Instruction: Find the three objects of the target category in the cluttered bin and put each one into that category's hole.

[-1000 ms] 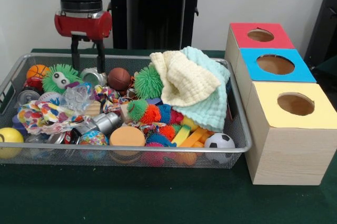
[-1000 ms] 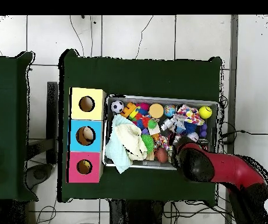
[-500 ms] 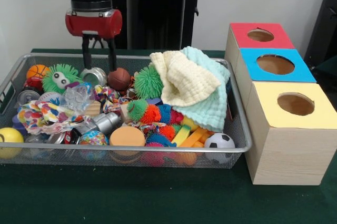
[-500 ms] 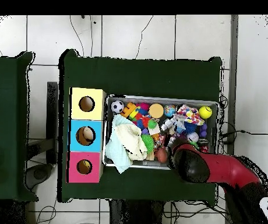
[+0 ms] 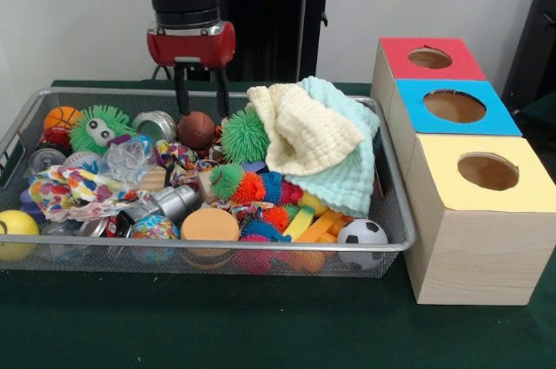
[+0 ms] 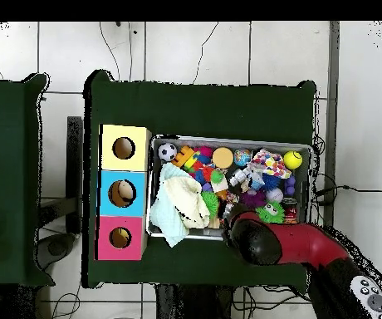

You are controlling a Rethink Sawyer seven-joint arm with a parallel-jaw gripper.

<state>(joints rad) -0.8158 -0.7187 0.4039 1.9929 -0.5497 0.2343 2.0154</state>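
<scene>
My gripper [image 5: 201, 102] hangs open and empty at the far side of the wire bin [image 5: 217, 248], its fingertips [image 5: 182, 100] just above and behind a brown football [image 5: 197, 128]. Beside that ball lie a green spiky ball [image 5: 244, 135] and a silver can [image 5: 155, 124]. Among the clutter are an orange basketball [image 5: 62, 116], a soccer ball [image 5: 362, 233], a yellow ball [image 5: 13, 232] and a googly-eyed green fuzzy toy [image 5: 101, 128]. In the overhead view the arm's wrist [image 6: 257, 238] covers the gripper at the bin's lower rim.
Yellow and mint cloths [image 5: 317, 139] are heaped over the bin's right end. To the right stand three wooden boxes with holes: red [image 5: 395, 61], blue [image 5: 415, 113] and yellow [image 5: 443, 174]. From overhead, something pale shows inside the blue box's hole [image 6: 121, 193].
In the front view my gripper has slid right along the bin's far side, from over the silver can to above the brown football. It stays open and empty.
</scene>
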